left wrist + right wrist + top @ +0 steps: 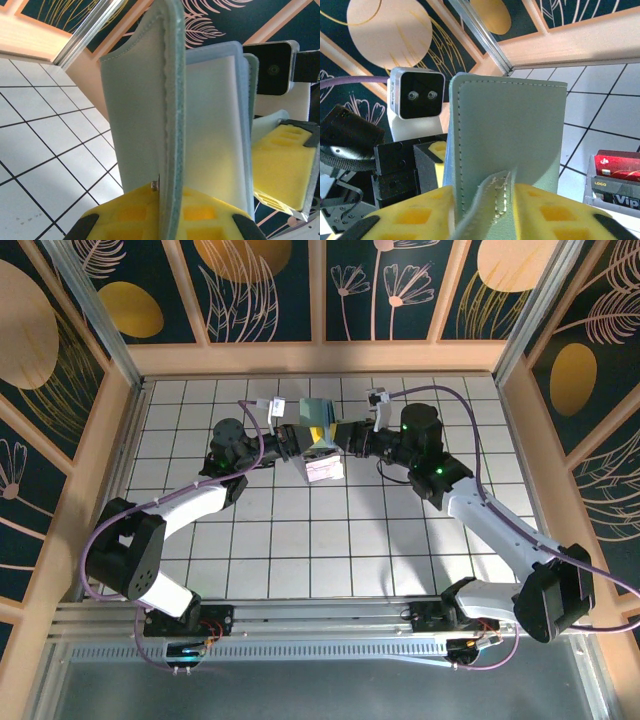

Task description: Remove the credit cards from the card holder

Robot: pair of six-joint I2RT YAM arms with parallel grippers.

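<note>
A: where's the card holder?
B: card holder point(318, 412) is held up between the two arms over the far middle of the table point(300, 540); upright, opened like a booklet; pale grey-green covers.
A: left side?
B: left gripper point(296, 443) is clamped tight on the bottom edge of one cover; in the left wrist view that cover stands edge-on between the yellow pads point(145, 200); jaws narrow, with just the cover between them.
A: right?
B: right gripper point(346, 437) is opening at the other cover; the right wrist view has the stitched cover and a strap tab point(492, 197) loose between its yellow pads; in the left wrist view a pale flap runs into those same pads; jaws sit wider apart than the left's.
A: cards?
B: credit cards point(619, 167): a red one over a dark one printed LOGO, stacked in a small white box point(310, 472); the box sits on the table just on the near side of the holder, under the two grippers.
A: anything inside the holder?
B: translucent sleeves point(215, 125) with a whitish face behind them; can't tell whether that's a card.
</note>
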